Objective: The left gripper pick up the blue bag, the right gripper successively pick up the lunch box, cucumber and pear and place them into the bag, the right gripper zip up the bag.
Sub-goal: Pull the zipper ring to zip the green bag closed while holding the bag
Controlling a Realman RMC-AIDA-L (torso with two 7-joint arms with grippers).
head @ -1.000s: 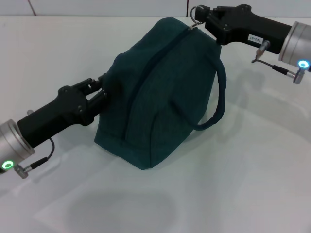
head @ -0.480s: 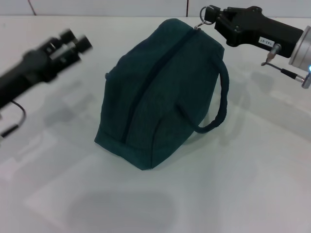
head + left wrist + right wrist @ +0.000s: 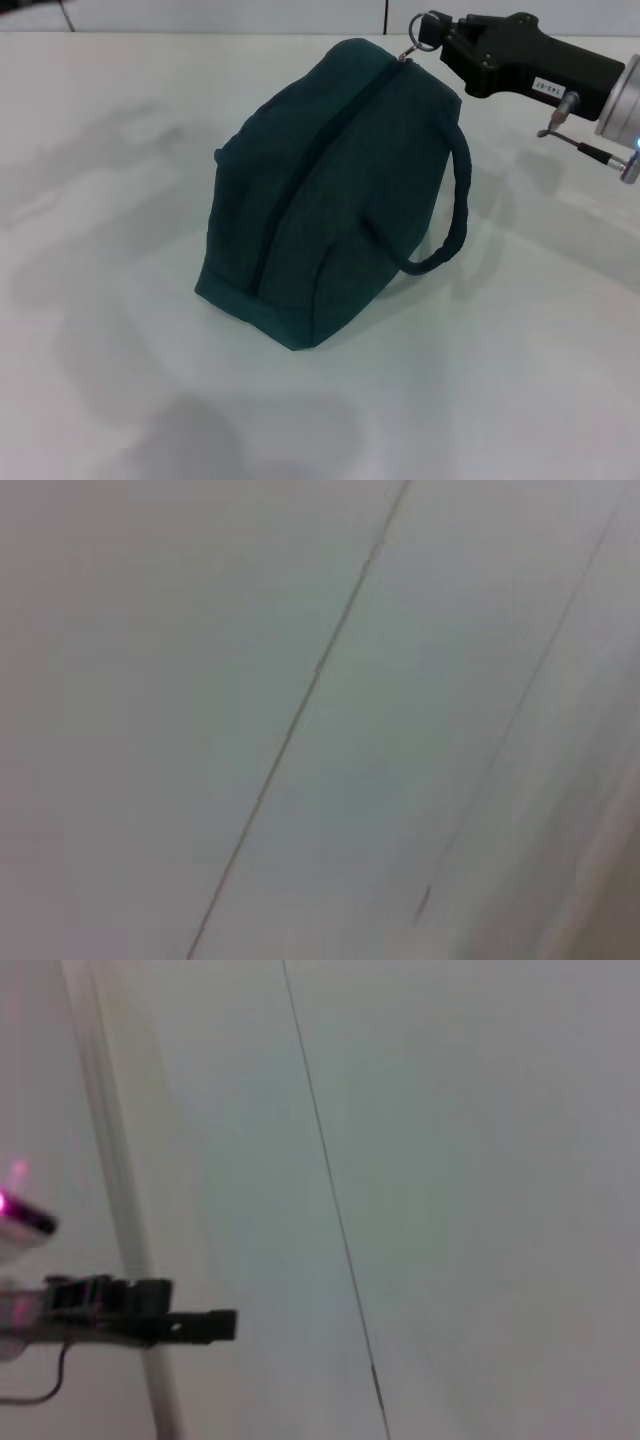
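Zipper pull ring sits pinched in the right gripper jaws, at the bag's closed end, so zipping looks finished. Left gripper appears far off in the right wrist view only; its jaws are open.

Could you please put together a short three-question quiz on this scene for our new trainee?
1. True or false: the zip along the top of the blue bag is closed.
2. Which end effector is at the zip pull? A) the left one B) the right one C) both
3. Fill in: the bag's handle hangs on the side toward the robot's ____.

Key
1. True: the zip line runs shut along the whole top seam.
2. B: the right end effector sits at the metal ring at the bag's far end; the left end effector shows only in the right wrist view, away from the bag.
3. Right.
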